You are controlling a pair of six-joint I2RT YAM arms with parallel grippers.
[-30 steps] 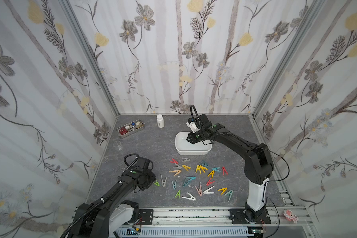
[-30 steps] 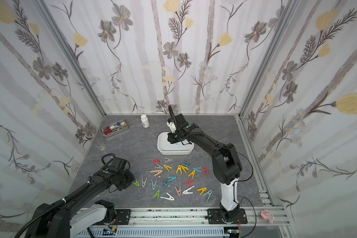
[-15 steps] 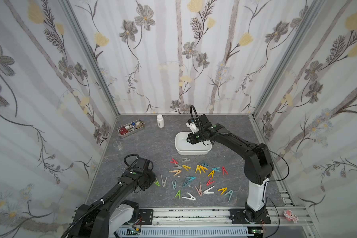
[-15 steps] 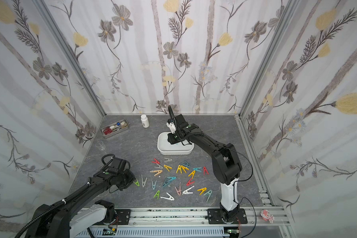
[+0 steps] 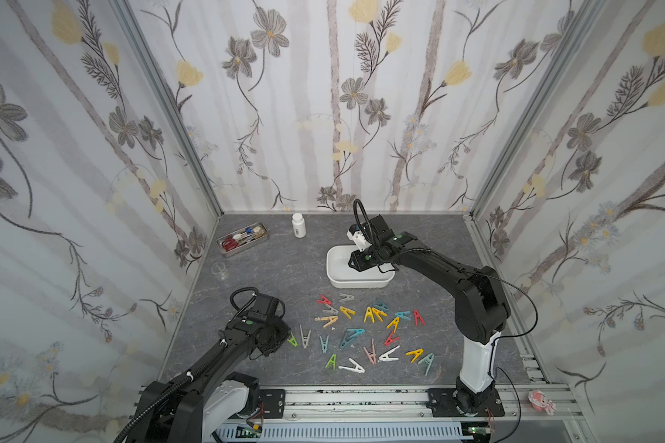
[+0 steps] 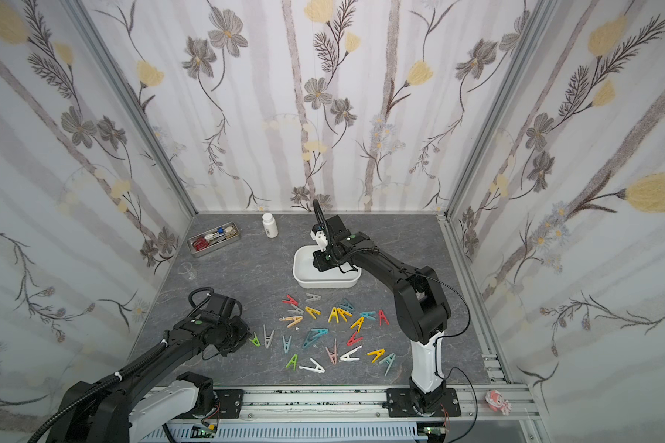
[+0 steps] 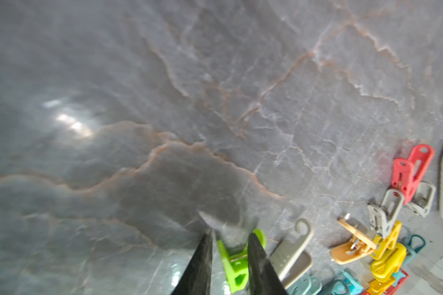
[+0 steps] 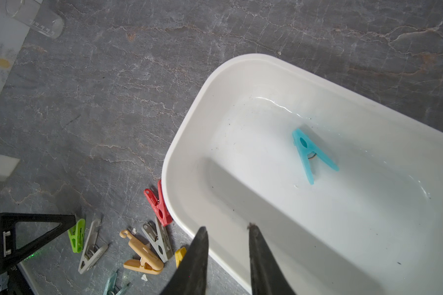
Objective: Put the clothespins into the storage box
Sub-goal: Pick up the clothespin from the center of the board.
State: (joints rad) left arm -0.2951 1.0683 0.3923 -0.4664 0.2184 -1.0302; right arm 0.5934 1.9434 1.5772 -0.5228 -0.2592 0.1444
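Left gripper (image 7: 229,233) straddles green clothespin (image 7: 234,265) lying on desk (image 5: 285,268); cannot tell whether it grips. Right gripper (image 8: 226,229) parted, empty, above storage box (image 8: 189,143) mid-desk. Blue clothespin (image 8: 308,153) inside; other clothespins (image 5: 352,336) toward front edge.

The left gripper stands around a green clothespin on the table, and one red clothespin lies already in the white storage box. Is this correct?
Not quite: the clothespin in the storage box is light blue, not red, as the right wrist view shows. The left gripper does stand around a green clothespin on the table.
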